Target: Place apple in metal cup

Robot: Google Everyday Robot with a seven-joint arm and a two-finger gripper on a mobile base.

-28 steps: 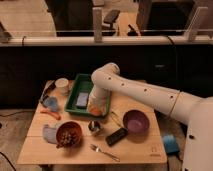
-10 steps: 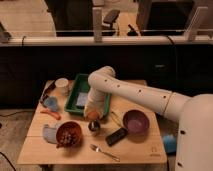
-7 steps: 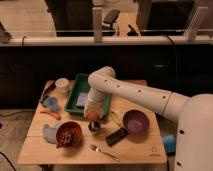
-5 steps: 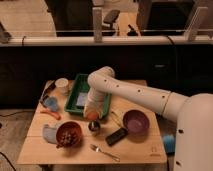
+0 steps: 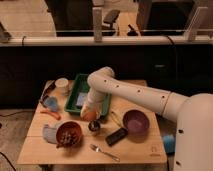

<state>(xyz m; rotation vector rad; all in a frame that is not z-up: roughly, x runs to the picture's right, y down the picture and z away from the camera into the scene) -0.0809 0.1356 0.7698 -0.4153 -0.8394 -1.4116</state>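
Compared with a few seconds ago, the arm has come down only a little by the green tray's front edge. It has brought the gripper (image 5: 90, 111) low, right above the metal cup (image 5: 94, 126), and over the last second it has hardly moved at all. The gripper holds the apple (image 5: 90, 115) at its tip. The fruit has travelled with it and now hangs just above the metal cup, a little to the tray side of the rim. I cannot tell whether it is truly centred over the opening. By my reading the carry is done, and what remains is a small nudge toward the cup's middle, a short descent and the release. Room around the cup is tight. The tray's front wall stands just behind the cup, and a brown bowl (image 5: 68, 134) with dark contents sits near it on the side away from the purple bowl (image 5: 136, 121). A black oblong thing (image 5: 116, 136) lies close on the purple-bowl side. A fork (image 5: 104, 152) lies on the table (image 5: 135, 150) in front of the cup, near the table's front edge. The freest way in and out is straight up. Since the apple looks about as wide as the cup, an off-centre drop could let it roll off the rim toward the brown bowl or the tray wall.
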